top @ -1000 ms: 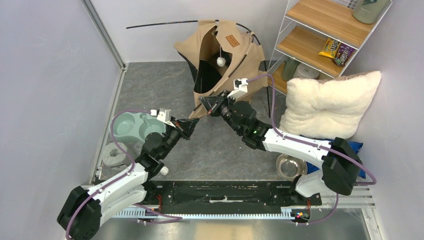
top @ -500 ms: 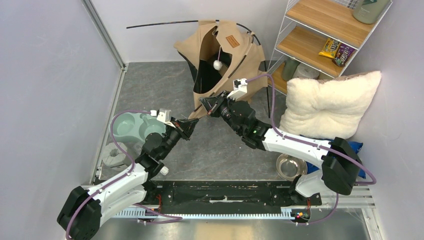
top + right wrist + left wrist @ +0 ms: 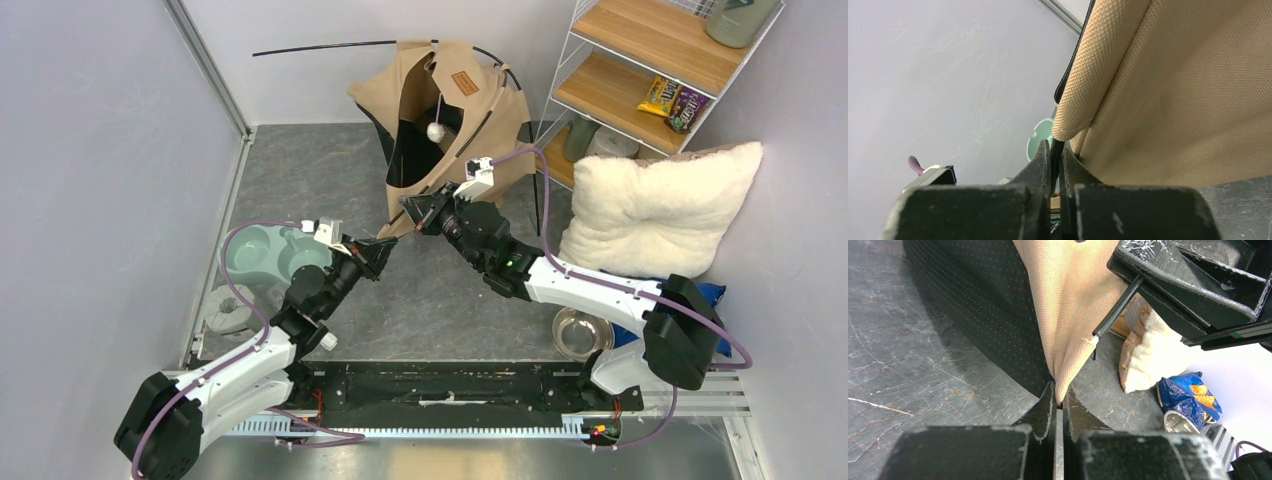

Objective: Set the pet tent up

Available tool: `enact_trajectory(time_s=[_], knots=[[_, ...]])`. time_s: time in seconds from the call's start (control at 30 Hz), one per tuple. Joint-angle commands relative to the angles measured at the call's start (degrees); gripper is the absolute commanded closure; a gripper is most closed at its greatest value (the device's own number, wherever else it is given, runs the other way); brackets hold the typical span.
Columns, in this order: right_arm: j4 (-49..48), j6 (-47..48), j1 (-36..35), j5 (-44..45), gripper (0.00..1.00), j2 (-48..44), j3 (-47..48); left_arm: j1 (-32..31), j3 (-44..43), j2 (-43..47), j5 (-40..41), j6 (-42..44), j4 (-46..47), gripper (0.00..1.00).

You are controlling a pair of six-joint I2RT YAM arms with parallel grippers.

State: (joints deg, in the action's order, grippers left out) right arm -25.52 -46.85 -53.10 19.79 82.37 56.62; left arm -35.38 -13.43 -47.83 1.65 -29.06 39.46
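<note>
The pet tent [image 3: 452, 100], tan fabric over a black base, stands half-collapsed at the back with thin black poles crossing it. My left gripper [image 3: 386, 246] is shut on the tent's lowest tan corner [image 3: 1063, 375], pinched at the fingertips [image 3: 1060, 399]. My right gripper [image 3: 411, 208] sits just above and to the right, shut on the end of a black pole [image 3: 1056, 146] where it leaves a tan fabric sleeve [image 3: 1073, 125]. In the left wrist view that pole [image 3: 1115, 310] sticks out of the right gripper's jaws towards the held corner.
A white fluffy pillow [image 3: 660, 205] leans at the right over a blue bag [image 3: 716, 296]. A steel bowl [image 3: 580, 333] sits by the right arm. A green double bowl [image 3: 265, 250] lies at the left. A wire shelf [image 3: 640, 75] stands back right.
The white ball hanging in the tent's doorway has swung slightly to the left. Both arms and the tent hold still.
</note>
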Motion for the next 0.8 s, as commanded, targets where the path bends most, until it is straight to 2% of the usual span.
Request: enact_trajectory(time_s=[0.0, 0.47, 0.6, 0.77], knots=[[-6.92, 3.77, 5.67, 14.13, 1.0, -0.57, 0.51, 0.04, 1.65, 0.5, 1.38, 2.05, -6.5, 0.98], [-7.06, 6.54, 4.33, 12.03, 1.0, 1.16, -0.77, 0.04, 0.36, -0.36, 1.31, 1.73, -6.35, 0.98], [-11.79, 9.83, 2.43, 10.61, 1.0, 0.8, -3.04, 0.04, -0.64, -1.52, 1.15, 2.14, -6.45, 0.98], [-13.12, 11.51, 1.04, 8.7, 1.0, 1.04, -3.44, 0.04, -2.33, -3.83, -0.01, 2.69, -6.41, 0.98]])
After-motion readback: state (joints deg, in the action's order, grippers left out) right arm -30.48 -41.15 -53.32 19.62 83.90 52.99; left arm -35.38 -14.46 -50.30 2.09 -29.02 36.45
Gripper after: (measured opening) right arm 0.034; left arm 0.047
